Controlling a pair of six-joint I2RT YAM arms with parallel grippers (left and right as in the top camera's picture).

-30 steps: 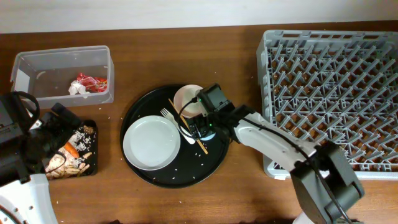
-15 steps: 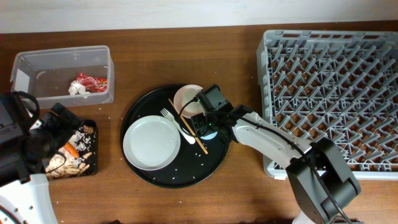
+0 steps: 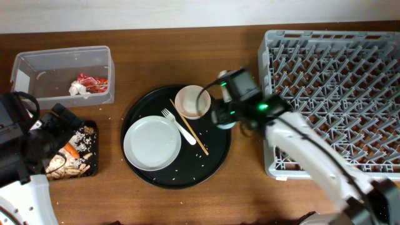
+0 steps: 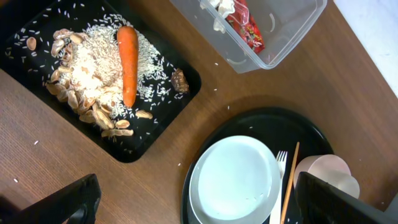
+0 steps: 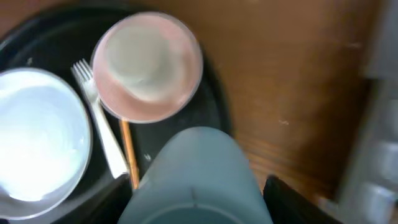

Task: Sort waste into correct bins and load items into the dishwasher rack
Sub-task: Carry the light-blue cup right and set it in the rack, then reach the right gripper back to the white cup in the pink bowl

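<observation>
My right gripper (image 3: 225,117) is shut on the light blue cup (image 5: 200,180) and holds it above the right edge of the round black tray, near the grey rack (image 3: 337,94). The pinkish bowl (image 3: 192,101), which seems to hold the cream cup (image 5: 144,61), the pale plate (image 3: 152,143), the white fork (image 3: 178,125) and the chopsticks (image 3: 195,136) lie on that tray. The clear tub (image 3: 37,67) holds the red-and-white wrapper (image 3: 87,84). The shallow black tray (image 4: 180,93) holds rice (image 4: 93,62) and the carrot (image 4: 128,62). My left gripper (image 4: 199,202) is open and empty above the table, between the black tray and the plate.
The round black tray (image 3: 212,165) sits mid-table, with rice grains scattered on it and on the wood around it. The rack's left wall stands close to the right of my right gripper. The left arm's body (image 3: 19,144) covers the table's left edge.
My right gripper has lifted the light blue cup off the round tray and moved it right, towards the rack. The left arm has not moved.
</observation>
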